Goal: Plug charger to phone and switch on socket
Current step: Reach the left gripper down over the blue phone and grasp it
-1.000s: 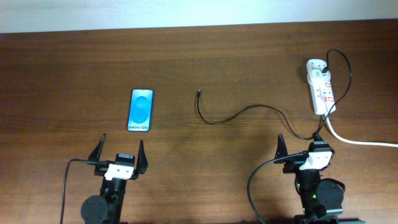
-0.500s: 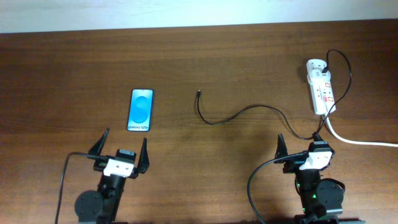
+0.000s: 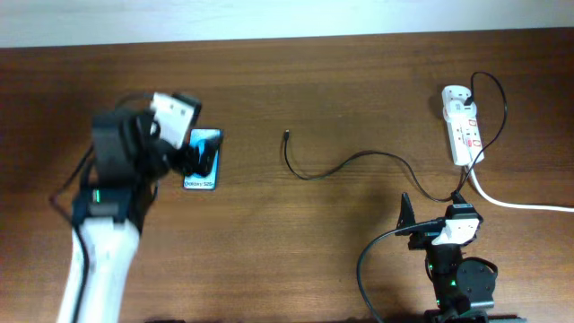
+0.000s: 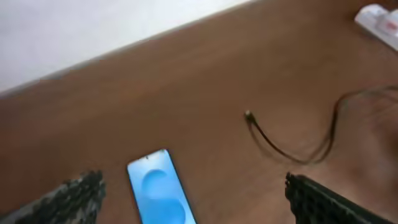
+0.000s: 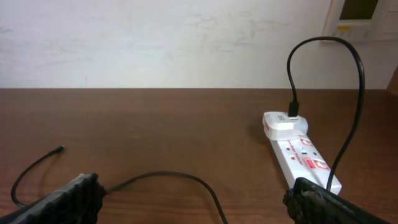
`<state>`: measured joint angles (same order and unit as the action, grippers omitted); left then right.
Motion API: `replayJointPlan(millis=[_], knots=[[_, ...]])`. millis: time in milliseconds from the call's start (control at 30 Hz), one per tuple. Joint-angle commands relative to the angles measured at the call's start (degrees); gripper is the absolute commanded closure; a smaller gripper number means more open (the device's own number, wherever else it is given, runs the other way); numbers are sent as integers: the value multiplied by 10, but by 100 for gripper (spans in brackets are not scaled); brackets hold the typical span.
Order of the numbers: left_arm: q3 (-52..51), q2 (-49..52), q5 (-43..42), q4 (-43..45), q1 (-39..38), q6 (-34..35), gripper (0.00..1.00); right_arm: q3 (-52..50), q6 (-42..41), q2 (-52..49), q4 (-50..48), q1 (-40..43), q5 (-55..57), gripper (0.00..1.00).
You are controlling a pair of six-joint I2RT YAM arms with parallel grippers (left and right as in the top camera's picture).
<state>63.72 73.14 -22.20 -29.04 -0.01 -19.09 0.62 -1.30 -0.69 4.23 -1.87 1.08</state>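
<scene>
Left fingers (image 3: 185, 161) are hanging released right over the phone (image 3: 212, 139), at 9 o'clock in the overhead view of the bench (image 3: 296, 81). The right fingers (image 3: 404, 212) are sitting released and empty at 5 o'clock. The charger (image 3: 359, 160) is winding from 4 o'clock to the centre, and the socket (image 3: 462, 126) is lying at 2 o'clock.

From the left wrist, the phone (image 4: 158, 193) is lying between the spread left fingers (image 4: 68, 199), with the charger (image 4: 292, 155) at 2 o'clock from it, apart.

From the right wrist, the socket (image 5: 305, 158) is lying at 3 o'clock and the charger (image 5: 161, 177) is trailing at 7 o'clock. The right fingers (image 5: 329, 208) are gaping and gripping nothing.
</scene>
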Motion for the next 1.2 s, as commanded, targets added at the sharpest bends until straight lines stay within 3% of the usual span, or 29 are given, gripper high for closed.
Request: replayJointPlan(millis=[0, 200, 333, 400, 533, 600, 733, 1167], knots=[[121, 110, -9, -65, 2, 3, 1, -3, 0, 3, 3, -4, 9, 2], [330, 314, -8, -242, 2, 1, 1, -3, 0, 3, 3, -4, 9, 2], [348, 377, -8, -288, 1, 4, 1, -3, 0, 3, 3, -4, 9, 2], [348, 380, -36, -310, 1, 44, 1, -3, 0, 3, 3, -4, 9, 2], [348, 380, -34, -304, 1, 51, 1, -3, 0, 3, 3, -4, 9, 1], [349, 389, 88, -294, -3, 171, 9, -3, 0, 3, 3, -4, 9, 2], [349, 422, 163, -296, -21, 212, 1, -3, 0, 3, 3, -4, 9, 2], [348, 523, 212, -302, -54, 179, 1, -3, 0, 3, 3, -4, 9, 2]])
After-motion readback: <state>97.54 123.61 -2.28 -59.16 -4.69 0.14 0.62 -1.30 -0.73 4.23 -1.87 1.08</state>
